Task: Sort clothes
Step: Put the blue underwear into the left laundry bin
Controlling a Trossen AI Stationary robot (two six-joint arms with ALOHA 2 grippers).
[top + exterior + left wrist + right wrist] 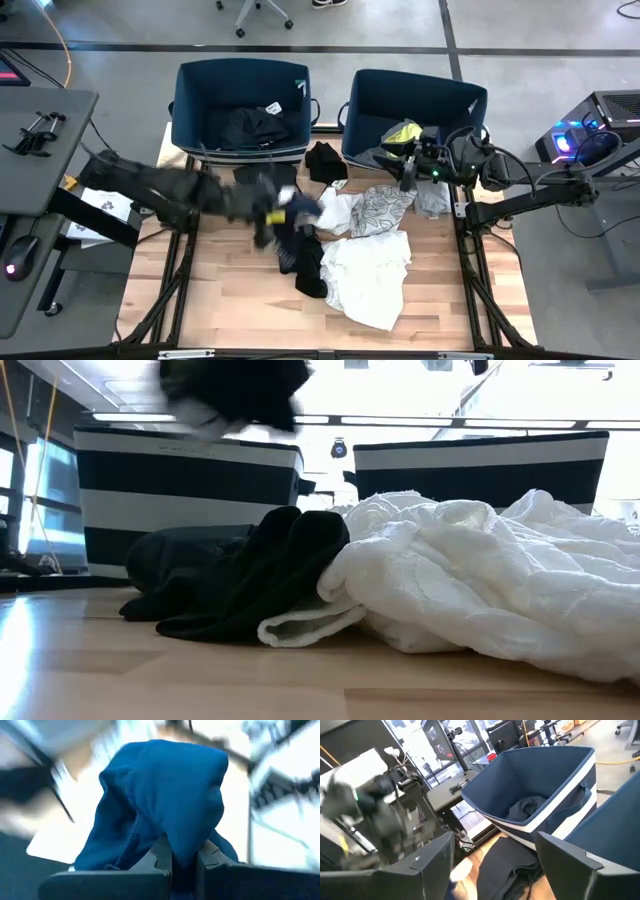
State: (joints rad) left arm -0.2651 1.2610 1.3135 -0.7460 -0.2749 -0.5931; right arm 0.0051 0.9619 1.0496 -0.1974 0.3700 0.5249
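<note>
In the high view, my left end effector [268,212] is at the centre of the frame, over the surface [240,300], pinching a navy garment [290,235] that hangs from it with its long axis running toward the bottom of the frame. Around it lies the pile of clothes [365,265], white, patterned and black pieces, spreading to the lower centre. The left bin [185,110], upper centre-left, holds dark garments [250,128]. The right bin [465,100], upper centre-right, holds a neon yellow garment [402,131]. My right end effector [412,168] is at the near edge of this bin.

In the low view, a white garment [480,580] lies at the right and a black one [240,585] at the left, both bins behind them.

In the left wrist view, my fingers [162,857] are pressed together on the navy garment, which stands up in a fold above them.

In the right wrist view, my fingers [427,857] are spread, with nothing between them.
</note>
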